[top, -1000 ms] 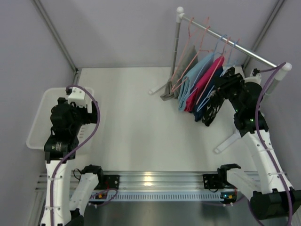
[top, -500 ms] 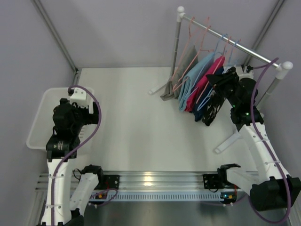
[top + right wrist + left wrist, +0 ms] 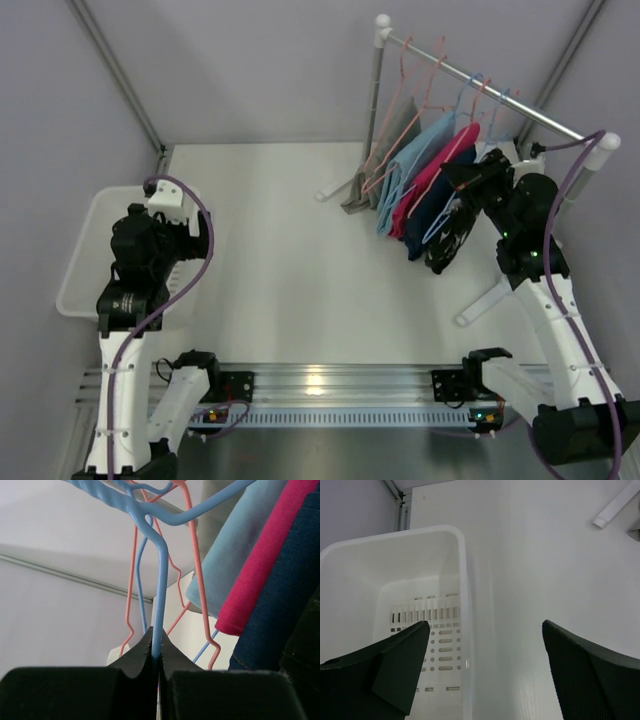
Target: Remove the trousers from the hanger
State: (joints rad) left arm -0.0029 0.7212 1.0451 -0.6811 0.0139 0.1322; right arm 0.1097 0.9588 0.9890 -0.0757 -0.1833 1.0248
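Station check, 1 arm engaged. The right gripper is clenched on the thin wire of a blue hanger, pads pinched flat with the wire running straight up out of them toward the rail. The 3 pairs hang side by side at the right end of that rail: magenta trousers, navy trousers, and black speckled trousers nearest the arm. I cannot tell for certain which pair rides the gripped hanger; it looks like the navy or the black one. The left gripper hangs with fingers spread and nothing between them, above the rim of the white basket on the table, well apart from the rack. Step in hand, as I judge it: unhook this hanger. To do it well, keep the pinch firm (a round wire can swivel between flat pads) and lift straight up until the hook clears the rail before drawing back toward the table. A coral hanger sits just beside the held wire, so any sideways sweep risks snagging it and dragging its neighbours. Keep the hanger level, since draped cloth may slide off a tilted bar early.
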